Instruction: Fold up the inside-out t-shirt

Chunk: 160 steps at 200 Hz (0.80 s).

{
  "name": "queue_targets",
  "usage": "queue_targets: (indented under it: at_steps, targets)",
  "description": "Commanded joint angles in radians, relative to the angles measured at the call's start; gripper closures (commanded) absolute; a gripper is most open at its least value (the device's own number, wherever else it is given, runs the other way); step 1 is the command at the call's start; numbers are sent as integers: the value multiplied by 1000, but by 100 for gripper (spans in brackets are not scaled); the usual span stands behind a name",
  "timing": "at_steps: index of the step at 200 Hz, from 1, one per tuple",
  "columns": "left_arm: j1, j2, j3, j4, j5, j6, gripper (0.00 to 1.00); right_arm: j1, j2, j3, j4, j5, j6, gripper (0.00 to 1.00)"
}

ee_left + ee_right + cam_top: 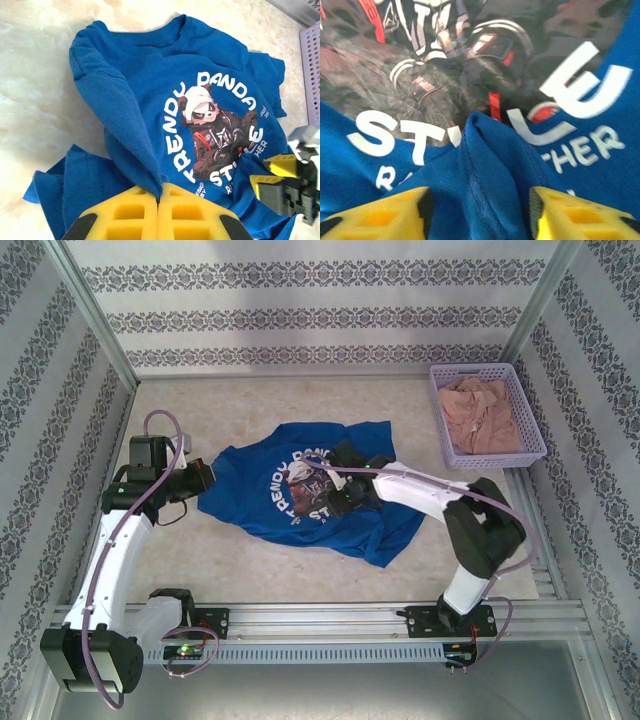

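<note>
The table (250, 570) is pale and marbled. The blue t-shirt (245, 490) lies rumpled at its middle, neckline toward the far side, and its panda print (210, 135) with white lettering faces up. Beyond the t-shirt's far right corner, well apart from it, stands a purple basket (497, 460) holding a pinkish garment (485, 415).

My left gripper (159, 192) sits at the t-shirt's left edge. Its yellow fingers are pressed together on a fold of blue cloth, which rises from them as a ridge toward the shoulder. My right gripper (480, 212) is down on the t-shirt just below the print, by the word STYLE. Its fingers are spread apart, and a raised pleat (485, 165) of blue fabric with a stitched seam stands between them, not pinched.
</note>
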Motion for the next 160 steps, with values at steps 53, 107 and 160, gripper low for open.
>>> queue_targets:
  at_steps: [53,107,160]
  targets:
    - [24,-18,55,31,-116,-46,100,-113,-130,113,-9,-50,-57,100]
    - [107,-18,235,14,-134,-85,100,-523,-405,158,287,-621,202,100]
    - [107,-97,208,-67,-111,-24,100,-587,-490,76,243,-783,248,100]
